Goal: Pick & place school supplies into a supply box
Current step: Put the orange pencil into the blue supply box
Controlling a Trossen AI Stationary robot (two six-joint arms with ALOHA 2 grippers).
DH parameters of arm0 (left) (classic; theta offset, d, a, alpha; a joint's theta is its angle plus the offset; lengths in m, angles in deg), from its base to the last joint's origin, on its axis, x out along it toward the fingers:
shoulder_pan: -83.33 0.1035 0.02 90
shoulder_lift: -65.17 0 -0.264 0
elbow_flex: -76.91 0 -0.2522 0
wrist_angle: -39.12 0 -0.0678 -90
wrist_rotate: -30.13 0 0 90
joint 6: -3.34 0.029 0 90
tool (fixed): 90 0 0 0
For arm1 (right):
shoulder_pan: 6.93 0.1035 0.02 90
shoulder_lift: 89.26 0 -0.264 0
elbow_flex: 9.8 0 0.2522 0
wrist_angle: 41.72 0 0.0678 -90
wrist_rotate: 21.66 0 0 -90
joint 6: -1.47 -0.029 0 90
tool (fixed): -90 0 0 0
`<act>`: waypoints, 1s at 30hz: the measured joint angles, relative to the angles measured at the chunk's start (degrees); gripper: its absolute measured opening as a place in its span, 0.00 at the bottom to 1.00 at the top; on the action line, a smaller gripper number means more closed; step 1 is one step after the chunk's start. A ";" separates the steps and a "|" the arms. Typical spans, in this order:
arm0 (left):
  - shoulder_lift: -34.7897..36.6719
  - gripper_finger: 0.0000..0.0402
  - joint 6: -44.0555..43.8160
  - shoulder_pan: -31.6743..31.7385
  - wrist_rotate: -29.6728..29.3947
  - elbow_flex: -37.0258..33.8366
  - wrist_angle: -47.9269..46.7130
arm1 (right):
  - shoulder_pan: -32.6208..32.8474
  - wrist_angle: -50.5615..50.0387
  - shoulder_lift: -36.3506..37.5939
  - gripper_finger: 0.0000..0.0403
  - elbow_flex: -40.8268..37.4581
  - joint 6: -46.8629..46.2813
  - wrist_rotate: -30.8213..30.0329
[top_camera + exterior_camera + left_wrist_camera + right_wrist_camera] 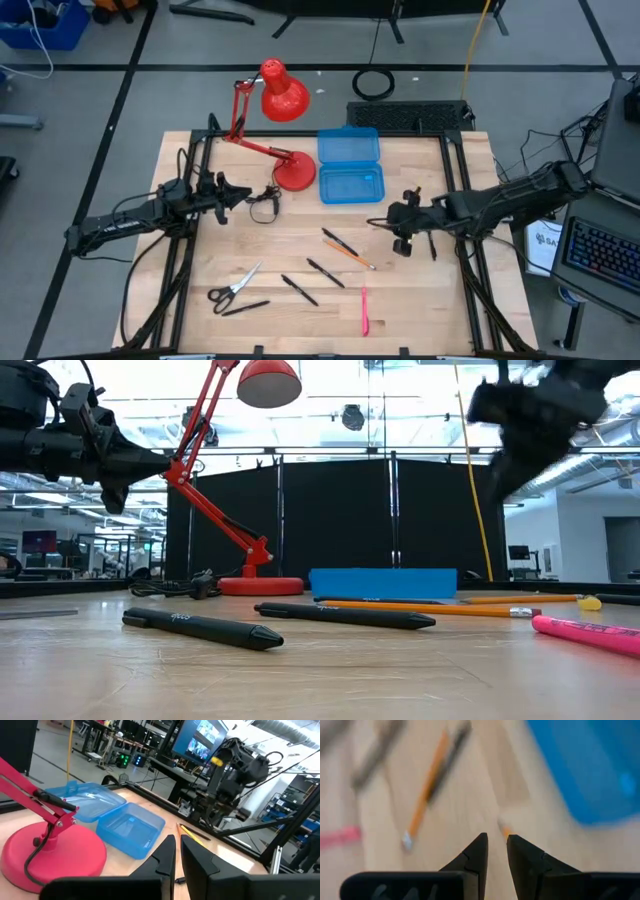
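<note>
The blue supply box (351, 185) lies open on the table's far middle, its lid (348, 145) flat behind it, also in the left wrist view (131, 830). On the wood nearer the front lie scissors (235, 287), several black pens (299, 290), an orange pencil (350, 254) and a pink pen (364, 310). My right gripper (399, 235) hangs above the table right of the pencil, tilted down, its fingers (497, 840) a narrow gap apart with nothing between them. At the left, my left gripper (243, 193) is held level and shut, fingers (179, 842) empty.
A red desk lamp (283, 95) stands on its round base (295, 172) just left of the box. A small black wire loop (264, 203) lies by the left gripper. Black frame rails (455, 190) run along the table's sides.
</note>
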 joint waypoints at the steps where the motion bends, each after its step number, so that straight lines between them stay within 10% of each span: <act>1: 0.00 0.08 0.16 0.01 0.00 0.00 -0.33 | -0.53 -1.91 -0.55 0.15 0.00 0.24 1.34; 30: -0.09 0.08 1.47 -0.01 -0.13 0.02 -4.33 | -11.93 -6.55 -14.86 0.41 0.20 14.75 8.64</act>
